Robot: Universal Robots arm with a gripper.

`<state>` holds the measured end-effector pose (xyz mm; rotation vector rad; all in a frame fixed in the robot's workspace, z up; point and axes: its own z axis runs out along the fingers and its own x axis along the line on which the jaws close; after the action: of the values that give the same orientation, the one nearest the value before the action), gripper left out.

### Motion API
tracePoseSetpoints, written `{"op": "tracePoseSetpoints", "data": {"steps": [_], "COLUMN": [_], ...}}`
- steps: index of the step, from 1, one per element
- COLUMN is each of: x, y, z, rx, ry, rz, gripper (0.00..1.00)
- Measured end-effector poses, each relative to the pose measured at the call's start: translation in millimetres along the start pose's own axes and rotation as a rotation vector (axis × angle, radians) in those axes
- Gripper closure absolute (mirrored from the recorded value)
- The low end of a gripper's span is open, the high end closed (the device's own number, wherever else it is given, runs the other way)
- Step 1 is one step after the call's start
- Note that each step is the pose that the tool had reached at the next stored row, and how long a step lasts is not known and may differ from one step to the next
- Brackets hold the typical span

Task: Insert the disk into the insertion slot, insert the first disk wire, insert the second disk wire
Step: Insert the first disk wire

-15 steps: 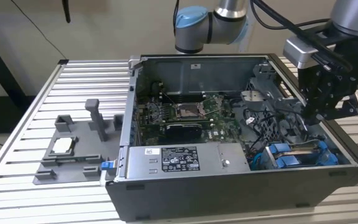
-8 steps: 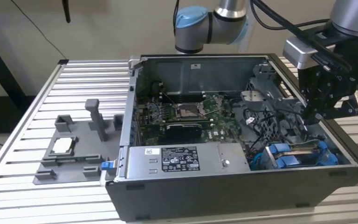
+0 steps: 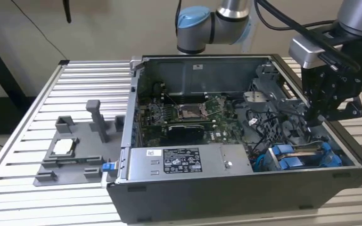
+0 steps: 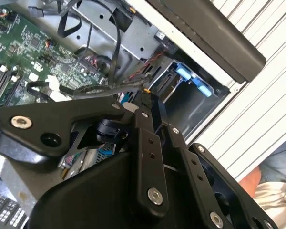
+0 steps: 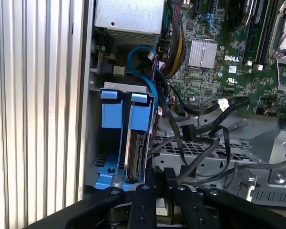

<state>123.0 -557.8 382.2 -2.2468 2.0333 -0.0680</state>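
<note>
Disk (image 5: 136, 152): edge-on inside the insertion slot (image 5: 124, 86), clipped in its blue frame, per the first wrist view.
Exterior view: blue tabs (image 3: 294, 162) at the case's (image 3: 231, 197) corner toward the exterior view's right; the case sits on the slatted desk (image 3: 80, 89).
End effector (image 3: 313, 121): poised above that corner; nearly closed.
Wires (image 5: 187, 132): black, tangled beside the slot; ends hard to trace.
</note>
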Motion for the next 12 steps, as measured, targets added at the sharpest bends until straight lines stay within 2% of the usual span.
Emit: {"op": "tracePoseSetpoints", "data": {"steps": [1, 4, 6, 8, 12], "x": [0.7, 3.1, 4.4, 5.2, 6.0], "y": [-2.1, -8.9, -12.3, -15.0, -17.3], "z": [0.5, 2.3, 3.9, 6.3, 11.8], "rx": [-0.0117, -0.0402, -0.0533, -0.0593, -0.0612], "ry": [-0.0011, -0.0038, -0.0051, -0.006, -0.0054], "rz": [0.001, 0.002, 0.003, 0.003, 0.011], "gripper": [0.81, 0.81, 0.81, 0.81, 0.81]}}
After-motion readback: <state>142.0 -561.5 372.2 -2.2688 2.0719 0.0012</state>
